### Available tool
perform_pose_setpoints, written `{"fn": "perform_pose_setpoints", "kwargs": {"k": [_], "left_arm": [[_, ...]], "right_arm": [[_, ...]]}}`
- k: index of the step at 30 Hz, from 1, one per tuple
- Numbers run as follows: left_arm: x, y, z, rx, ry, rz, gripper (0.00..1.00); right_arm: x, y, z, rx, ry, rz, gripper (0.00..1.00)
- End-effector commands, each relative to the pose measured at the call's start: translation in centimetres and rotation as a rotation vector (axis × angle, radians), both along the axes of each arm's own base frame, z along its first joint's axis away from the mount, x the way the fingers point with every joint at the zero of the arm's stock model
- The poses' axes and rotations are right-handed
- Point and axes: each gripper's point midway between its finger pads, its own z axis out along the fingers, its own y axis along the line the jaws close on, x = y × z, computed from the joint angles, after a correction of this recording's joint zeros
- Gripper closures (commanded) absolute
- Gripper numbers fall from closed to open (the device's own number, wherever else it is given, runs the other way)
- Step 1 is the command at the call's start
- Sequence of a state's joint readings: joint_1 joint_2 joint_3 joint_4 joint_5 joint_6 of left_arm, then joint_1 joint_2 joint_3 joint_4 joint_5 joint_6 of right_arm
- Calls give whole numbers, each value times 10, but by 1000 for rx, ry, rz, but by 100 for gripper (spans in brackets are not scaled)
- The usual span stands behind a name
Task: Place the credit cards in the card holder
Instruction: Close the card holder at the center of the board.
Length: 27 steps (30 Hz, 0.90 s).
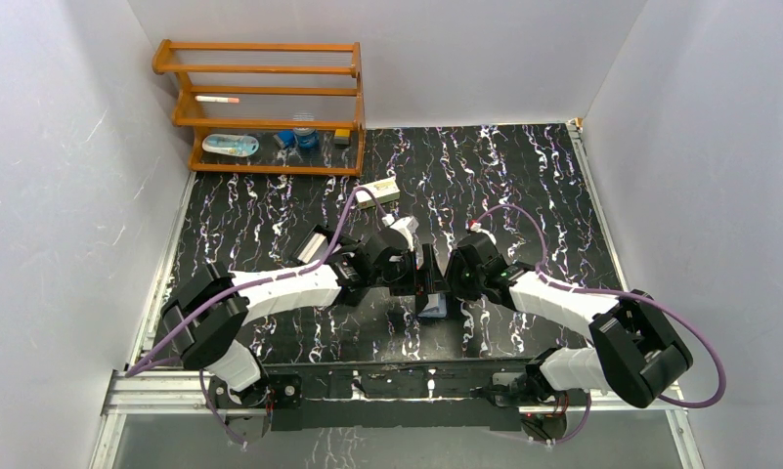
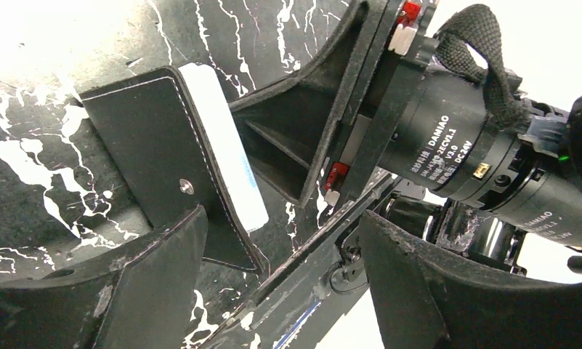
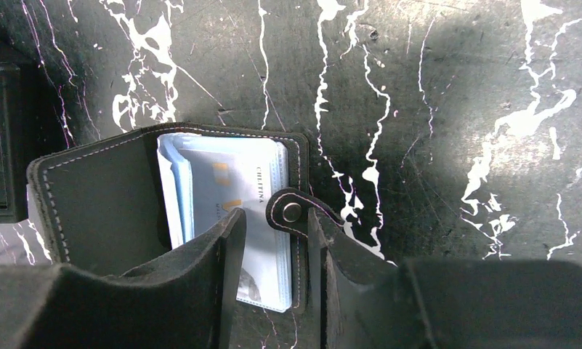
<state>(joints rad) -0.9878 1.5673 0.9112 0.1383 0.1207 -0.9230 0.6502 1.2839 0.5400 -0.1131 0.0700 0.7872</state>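
While white walls (image 1: pixel 65 195) ring the marbled table (image 1: pixel 524 176), left gripper (image 2: pixel 280 233) gapes; right gripper (image 3: pixel 273 229) closes on card holder (image 3: pixel 99 203).

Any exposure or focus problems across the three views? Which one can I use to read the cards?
Left wrist: top-left corner and right background are blown out white, but the card holder is sharp. Right wrist: fairly even light, print on the credit cards partly readable, own fingers dark and soft in the foreground; use this one. Top external: soft, holder small and dark, no card detail.

Matt black stitched leather-look card holder (image 3: pixel 91 196), glossy pale plastic credit cards (image 3: pixel 251 218), shiny marbled table (image 3: pixel 433 109), wooden rack (image 1: pixel 260 107)
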Motion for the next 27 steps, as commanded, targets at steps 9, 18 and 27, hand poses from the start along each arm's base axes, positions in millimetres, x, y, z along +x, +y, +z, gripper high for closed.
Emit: {"fn": "perform_pose_setpoints", "kwargs": {"k": [9, 18, 27], "left_arm": [[1, -2, 17, -3, -75, -50, 38], [0, 4, 7, 35, -80, -54, 54], [-7, -9, 11, -25, -78, -121, 53]], "right_arm": [[-5, -21, 14, -102, -15, -23, 61], [0, -26, 16, -139, -31, -30, 83], [6, -29, 25, -141, -83, -30, 100]]}}
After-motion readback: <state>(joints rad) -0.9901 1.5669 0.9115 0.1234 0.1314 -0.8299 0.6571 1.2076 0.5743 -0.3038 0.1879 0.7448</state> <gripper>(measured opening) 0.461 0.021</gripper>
